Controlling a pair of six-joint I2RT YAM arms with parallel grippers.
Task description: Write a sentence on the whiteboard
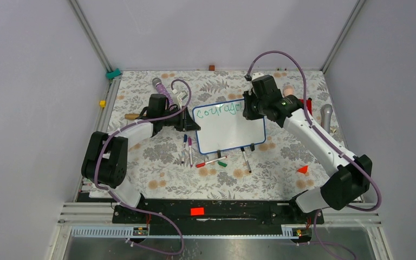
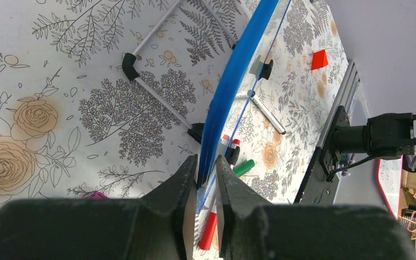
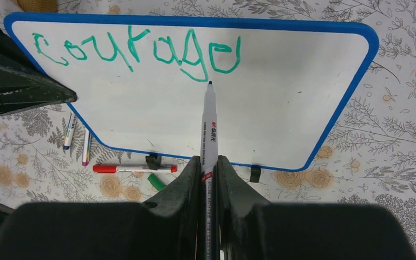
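Gray walls (image 1: pixel 32 81) stand around a surface (image 1: pixel 157 184) covered with a cloth of leaves and flowers. Two arms reach in from the near edge. Between them, in the middle of the surface, the whiteboard (image 1: pixel 230 135) leans up on its two black clip feet (image 3: pixel 255 173). It is white with a thin blue frame. The sentence (image 3: pixel 135 51) runs along the top of the board in green, and only one word is there: "courage". The left pincer (image 2: pixel 207 165) is pressed together on the board's blue left edge, one finger on each side. The right pincer (image 3: pixel 208 162) is pinching one marker (image 3: pixel 209 124), and its dark tip hovers over the board just under the end of the green word. Several loose pens (image 1: pixel 188 149) lie on the cloth just in front of the board, one with a red cap (image 3: pixel 104 169). One small red triangle (image 1: pixel 303 169) lies well apart, near the right arm.
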